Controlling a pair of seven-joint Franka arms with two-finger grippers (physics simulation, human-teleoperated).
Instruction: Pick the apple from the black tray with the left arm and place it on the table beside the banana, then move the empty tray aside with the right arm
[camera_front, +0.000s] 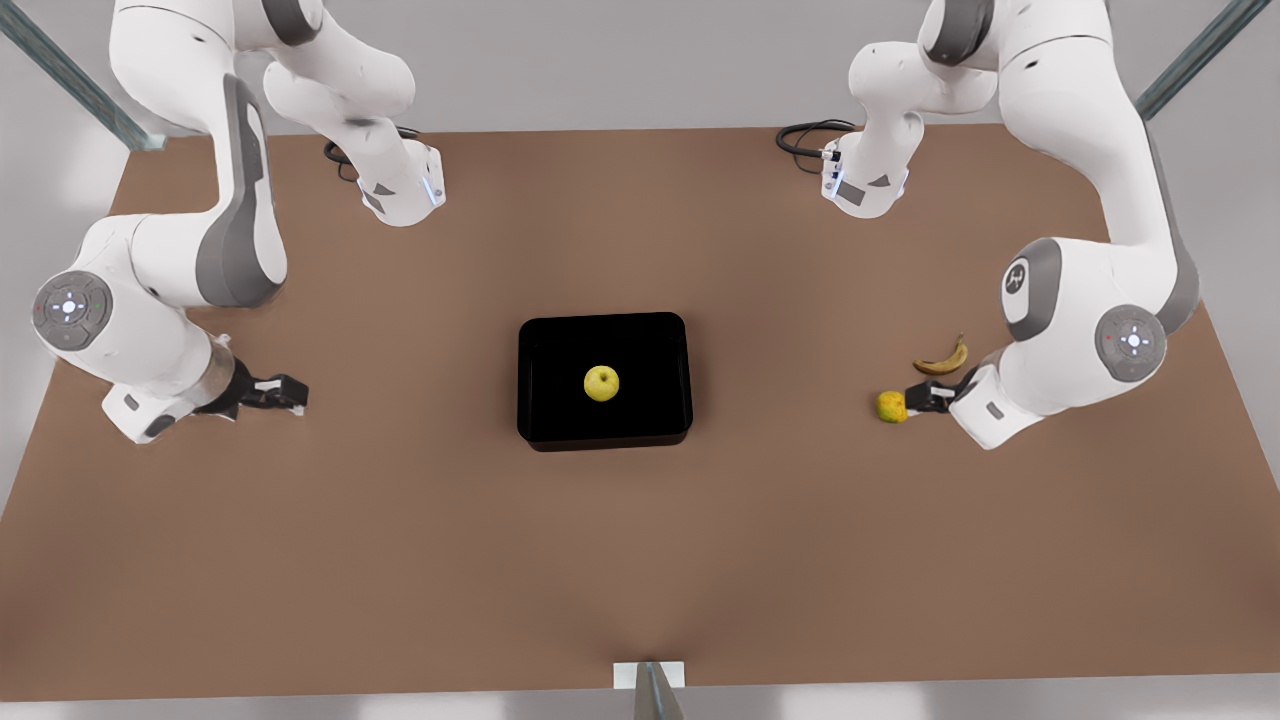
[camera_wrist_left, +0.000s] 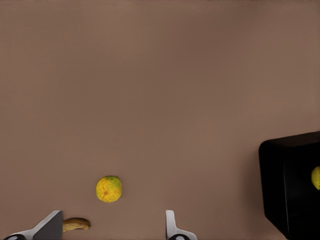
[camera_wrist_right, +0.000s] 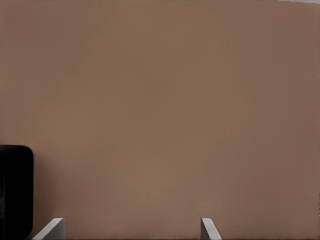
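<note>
A yellow-green apple (camera_front: 601, 383) lies in the middle of the black tray (camera_front: 556, 345) at the table's centre. The banana (camera_front: 942, 358) rests on the table at the front view's right. My left gripper (camera_front: 925, 397) hovers high above the table, open and holding nothing. In the left wrist view the banana (camera_wrist_left: 76, 224) peeks past one finger, and the tray (camera_wrist_left: 287, 185) with the apple (camera_wrist_left: 316, 177) sits at the edge. My right gripper (camera_front: 290, 393) waits open at the front view's left, well away from the tray (camera_wrist_right: 15, 190).
A mottled yellow-orange round fruit (camera_front: 892, 406) lies on the table well below the left gripper's fingertips, close to the banana; it shows ahead of the open fingers (camera_wrist_left: 109, 189). Brown tabletop (camera_front: 640, 560) stretches wide around the tray.
</note>
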